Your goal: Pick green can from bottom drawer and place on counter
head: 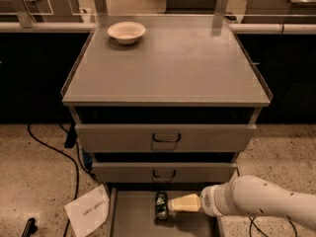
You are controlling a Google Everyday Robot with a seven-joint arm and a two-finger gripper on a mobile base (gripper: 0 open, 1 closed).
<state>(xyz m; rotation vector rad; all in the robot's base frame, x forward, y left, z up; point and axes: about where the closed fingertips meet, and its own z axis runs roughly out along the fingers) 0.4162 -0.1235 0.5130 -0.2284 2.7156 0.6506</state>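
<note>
Speckled floor around a grey cabinet, counter [168, 68] with a cream bowl [126, 32] near its back left corner, bottom drawer [133, 216] pulled open, green can [161, 205] near its middle, gripper [171, 204] against the can's right side, open and not gripping it, paper sheet [88, 211] on the floor beside the drawer's left edge.

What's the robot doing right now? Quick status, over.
Gripper down in the bottom drawer, at the green can. Can not yet lifted. Bowl on the counter, far left corner, away from both.
</note>
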